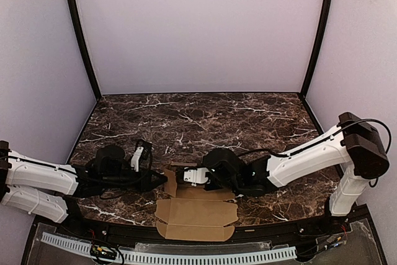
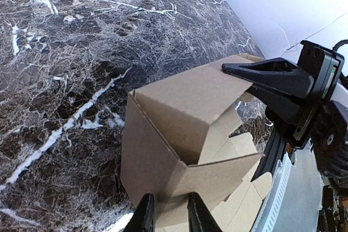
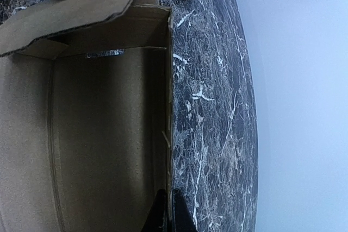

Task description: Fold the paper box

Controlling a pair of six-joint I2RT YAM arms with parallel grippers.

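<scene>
The left gripper [image 2: 169, 202] is partly open at the raised left wall of the box [image 1: 197, 214]. The box lies centred at the near edge of the table [image 1: 248, 116]. The right gripper [image 3: 169, 196] is clamped tight on another raised part from the right, so it is closed further than the left one.

The dark brown, marble-patterned counter [image 1: 205, 116] is veined all over with white and ends in a black strip at its near edge. A plain tan-brown paper box [image 1: 195, 215] of thin cardboard lies on it near the middle of that edge, partly folded. Its near panels and small flaps rest flat on the counter. Its far panels stand up from the surface as creased walls.
</scene>
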